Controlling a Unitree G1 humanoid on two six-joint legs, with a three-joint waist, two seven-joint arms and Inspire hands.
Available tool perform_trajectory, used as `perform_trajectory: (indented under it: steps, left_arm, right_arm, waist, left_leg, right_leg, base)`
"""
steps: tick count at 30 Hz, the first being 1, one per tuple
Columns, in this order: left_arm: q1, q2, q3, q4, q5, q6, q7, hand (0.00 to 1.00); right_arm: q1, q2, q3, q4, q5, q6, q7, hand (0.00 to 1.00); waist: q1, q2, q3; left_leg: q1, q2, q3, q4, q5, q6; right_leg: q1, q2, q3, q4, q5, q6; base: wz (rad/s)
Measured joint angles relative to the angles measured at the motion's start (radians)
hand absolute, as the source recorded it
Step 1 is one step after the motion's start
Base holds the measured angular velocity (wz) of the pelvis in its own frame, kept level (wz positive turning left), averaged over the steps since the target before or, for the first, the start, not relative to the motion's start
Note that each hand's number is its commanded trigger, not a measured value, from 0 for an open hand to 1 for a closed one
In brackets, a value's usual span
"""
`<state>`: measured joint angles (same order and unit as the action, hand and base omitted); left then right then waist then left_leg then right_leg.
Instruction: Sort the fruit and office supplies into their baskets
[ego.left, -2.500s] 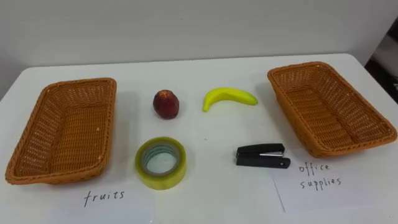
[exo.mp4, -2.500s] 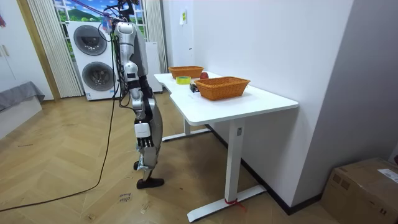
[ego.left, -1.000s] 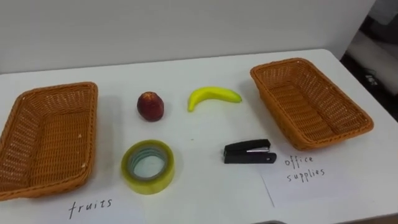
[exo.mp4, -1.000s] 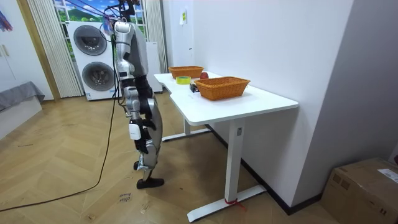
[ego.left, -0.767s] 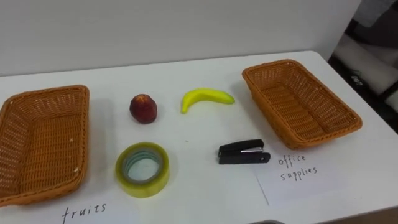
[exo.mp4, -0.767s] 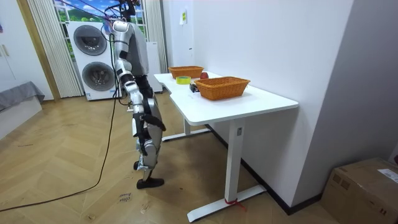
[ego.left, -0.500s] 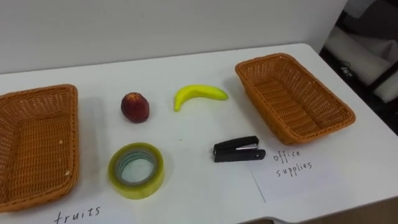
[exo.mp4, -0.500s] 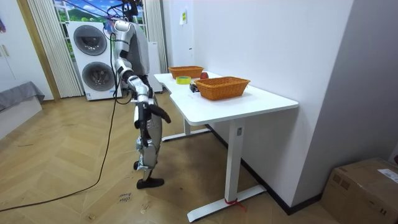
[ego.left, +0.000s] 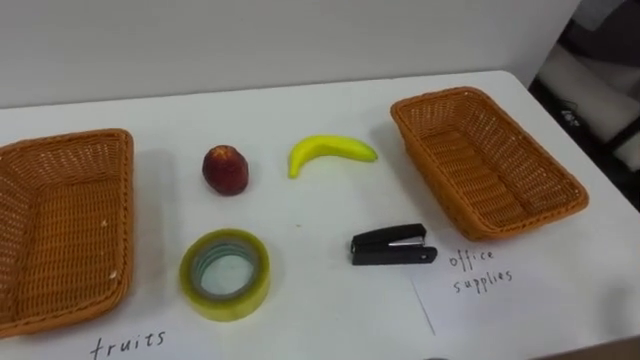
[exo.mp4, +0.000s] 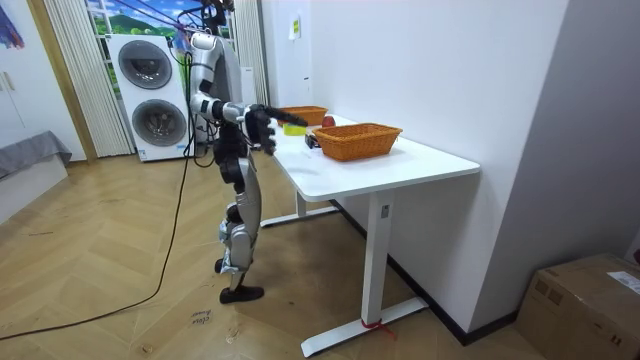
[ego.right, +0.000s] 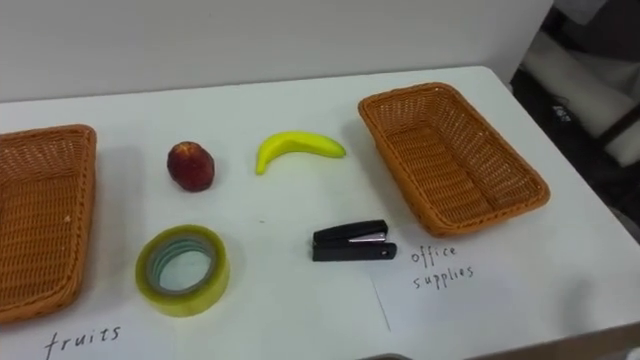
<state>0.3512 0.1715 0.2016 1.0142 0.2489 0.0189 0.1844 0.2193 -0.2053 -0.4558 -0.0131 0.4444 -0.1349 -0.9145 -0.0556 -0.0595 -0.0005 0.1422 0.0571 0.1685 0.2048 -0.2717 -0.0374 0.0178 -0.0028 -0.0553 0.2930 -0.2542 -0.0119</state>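
1. Rt arm has come up since half a sec ago: it was low by the hip, now held out about level toward the table (exo.mp4: 400, 160). Right hand (exo.mp4: 262, 120) is by the table's long edge, above tabletop height.
2. Spread or curled, can't tell from where I stand.
3. Robot stands upright at the table's long side, two stacked washers (exo.mp4: 150, 95) behind it.
4. Head cam has swung a bit; items on top haven't shifted vs. each other.
5. Left basket (ego.left: 60, 225) at far left, right basket (ego.left: 485, 160) at far right, well apart.
6. All four items lie on the tabletop between the baskets.
7. Back row: red fruit (ego.left: 226, 169), then banana (ego.left: 330, 152) to its right, apart from each other.
8. Front row: tape roll (ego.left: 226, 306) lying flat below the fruit; stapler (ego.left: 392, 246) below the banana, near the right basket's front corner.
9. Stapler sits just beside a handwritten paper sheet (ego.left: 500, 290).
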Motion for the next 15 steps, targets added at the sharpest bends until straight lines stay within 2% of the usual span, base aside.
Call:
perform_trajectory:
  steps: [7,10,13,14,15]
  left_arm:
    - [-0.011,0.007,-0.035,0.022,0.008,-0.004,-0.003,0.0]
    - [-0.015,0.006,-0.043,0.03,0.008,-0.004,-0.009,0.0]
    - [-0.021,0.005,-0.06,0.027,0.024,-0.003,-0.022,0.0]
    - [-0.023,0.005,-0.062,0.025,0.03,-0.003,-0.023,0.0]
    - [-0.029,0.005,-0.067,0.022,0.04,-0.003,-0.023,0.0]
  right_arm:
    - [-0.067,-0.075,0.063,-0.131,-0.146,-0.018,0.02,0.0]
    - [-0.097,-0.083,0.086,-0.199,-0.156,-0.019,0.052,0.0]
    - [-0.151,-0.089,0.116,-0.211,-0.184,-0.019,0.075,0.0]
    - [-0.157,-0.09,0.126,-0.218,-0.194,-0.019,0.082,0.0]
    - [-0.163,-0.091,0.14,-0.234,-0.221,-0.019,0.1,0.0]
  waist:
    - [0.012,0.001,0.0015]
    - [0.029,-0.004,0.0019]
    - [0.042,0.001,0.0029]
    - [0.042,-0.007,0.001]
    - [0.046,-0.001,0.002]
  left_leg:
    - [-0.006,0.0,-0.002,0.0,0.0,0.0]
    - [-0.002,0.002,-0.003,0.0,0.0,0.0]
    - [-0.006,0.002,-0.004,0.0,0.0,0.0]
    - [-0.008,0.002,-0.004,0.001,0.0,0.0]
    - [-0.012,0.002,-0.009,0.001,0.0,0.0]
  right_leg:
    - [-0.002,0.001,-0.003,-0.001,0.001,0.001]
    - [0.001,0.003,-0.003,-0.002,0.002,0.001]
    - [-0.001,0.002,-0.005,-0.002,0.002,0.001]
    - [-0.002,0.002,-0.006,-0.003,0.002,0.001]
    - [-0.001,0.001,-0.013,-0.006,0.002,0.001]
  base:
    - [0.01]
    - [0.0]
    - [0.02]
    - [0.09]
    - [0.12]
